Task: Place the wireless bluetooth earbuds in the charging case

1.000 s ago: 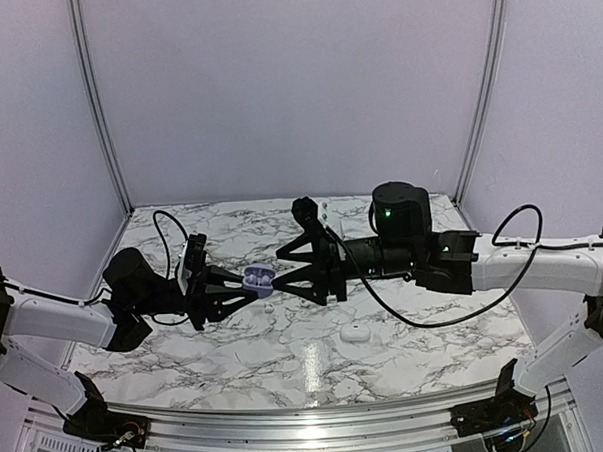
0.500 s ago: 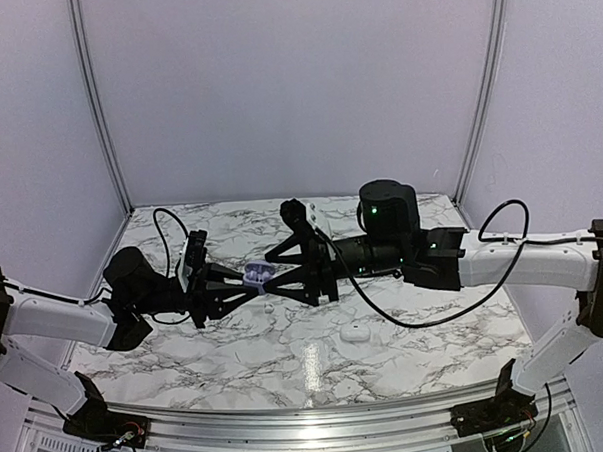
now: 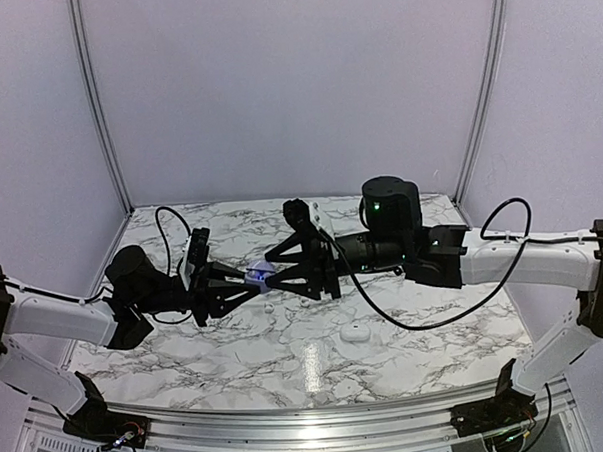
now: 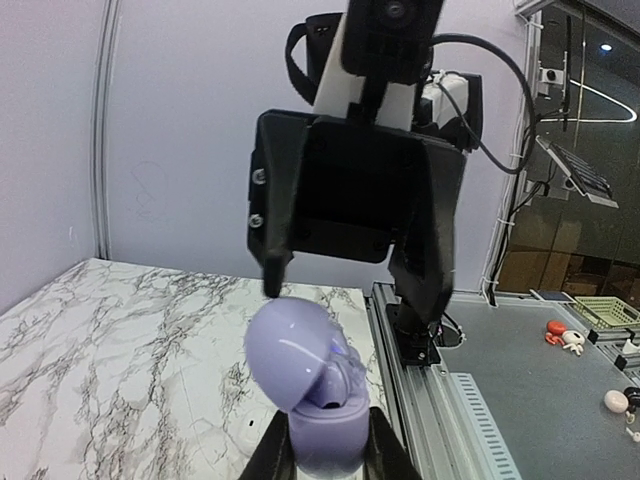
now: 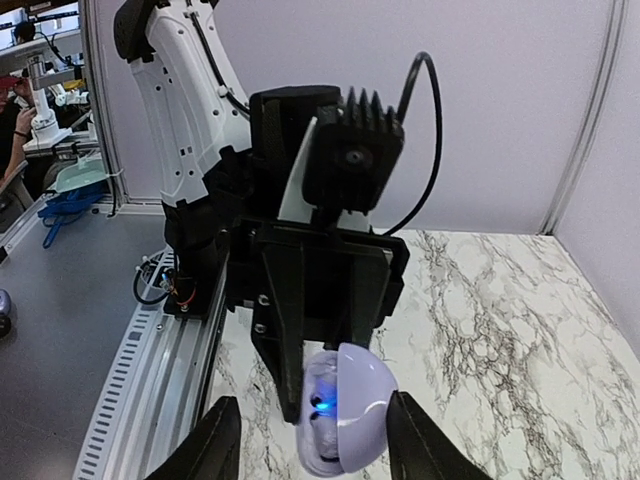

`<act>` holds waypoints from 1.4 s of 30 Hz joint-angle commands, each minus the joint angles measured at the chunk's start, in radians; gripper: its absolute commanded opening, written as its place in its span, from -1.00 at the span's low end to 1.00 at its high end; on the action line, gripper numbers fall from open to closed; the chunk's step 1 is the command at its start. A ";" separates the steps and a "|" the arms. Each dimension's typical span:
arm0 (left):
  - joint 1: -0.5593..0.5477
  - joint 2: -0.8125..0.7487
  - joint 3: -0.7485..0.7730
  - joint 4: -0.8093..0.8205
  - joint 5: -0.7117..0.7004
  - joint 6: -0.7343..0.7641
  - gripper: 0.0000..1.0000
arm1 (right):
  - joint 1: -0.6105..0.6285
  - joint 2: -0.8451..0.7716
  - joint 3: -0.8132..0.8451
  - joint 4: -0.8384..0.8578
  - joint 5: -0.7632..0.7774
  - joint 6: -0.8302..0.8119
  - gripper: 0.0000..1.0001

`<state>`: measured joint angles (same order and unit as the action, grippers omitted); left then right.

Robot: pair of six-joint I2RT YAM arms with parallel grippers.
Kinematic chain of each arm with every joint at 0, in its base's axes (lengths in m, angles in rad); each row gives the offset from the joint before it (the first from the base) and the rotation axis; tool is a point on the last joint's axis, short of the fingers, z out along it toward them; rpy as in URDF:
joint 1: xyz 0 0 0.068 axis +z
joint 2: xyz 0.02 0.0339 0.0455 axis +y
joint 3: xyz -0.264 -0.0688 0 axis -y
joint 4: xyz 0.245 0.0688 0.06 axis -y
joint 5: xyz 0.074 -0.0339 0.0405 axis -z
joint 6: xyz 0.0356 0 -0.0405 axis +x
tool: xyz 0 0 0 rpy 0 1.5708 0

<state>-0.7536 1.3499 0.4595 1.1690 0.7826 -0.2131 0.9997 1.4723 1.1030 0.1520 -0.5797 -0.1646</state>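
Note:
The lilac charging case (image 3: 257, 277) hangs above the table, and my left gripper (image 3: 246, 280) is shut on its base. In the left wrist view the case (image 4: 305, 380) has its lid half raised, with my left gripper (image 4: 320, 445) clamped on it from below. My right gripper (image 3: 271, 277) is open and straddles the case. In the right wrist view a blue light glows inside the case (image 5: 350, 415), between the wide-apart jaws of my right gripper (image 5: 318, 445). One right fingertip (image 4: 272, 285) rests at the lid's top. Lilac shapes fill the wells; whether these are the earbuds I cannot tell.
A white rounded case (image 3: 356, 333) lies on the marble table (image 3: 436, 330) right of centre. A small whitish bud-like object (image 4: 245, 435) lies on the table under the held case. The aluminium rail (image 3: 310, 416) runs along the near edge.
My right arm has moved left, so its fingers now flank the lilac case, and its jaws have narrowed. The left arm has kept the case almost still.

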 commanded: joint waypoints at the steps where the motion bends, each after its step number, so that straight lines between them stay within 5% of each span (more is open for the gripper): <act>1: 0.006 0.010 0.051 -0.004 -0.071 -0.015 -1.00 | 0.033 -0.023 0.038 -0.049 -0.093 -0.040 -0.06; 8: 0.007 0.003 0.052 -0.011 -0.074 -0.012 -1.00 | 0.039 -0.014 0.049 -0.103 -0.113 -0.071 -0.27; 18: 0.007 0.009 0.045 -0.015 -0.023 -0.008 -1.00 | 0.035 -0.090 0.060 -0.093 0.010 -0.096 0.08; 27: 0.006 -0.002 0.041 -0.020 0.000 0.013 -1.00 | 0.027 -0.030 0.094 -0.045 0.271 0.025 0.13; 37: 0.005 -0.006 0.044 -0.022 -0.016 0.007 -1.00 | 0.025 0.028 0.096 -0.041 0.140 0.012 0.31; 42: 0.007 -0.006 0.047 -0.025 -0.040 -0.014 -1.00 | 0.024 0.043 0.095 -0.052 0.095 -0.013 0.21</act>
<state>-0.7532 1.3590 0.4873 1.1404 0.7578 -0.2169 1.0279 1.5032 1.1694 0.0895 -0.4305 -0.1589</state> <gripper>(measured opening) 0.200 0.630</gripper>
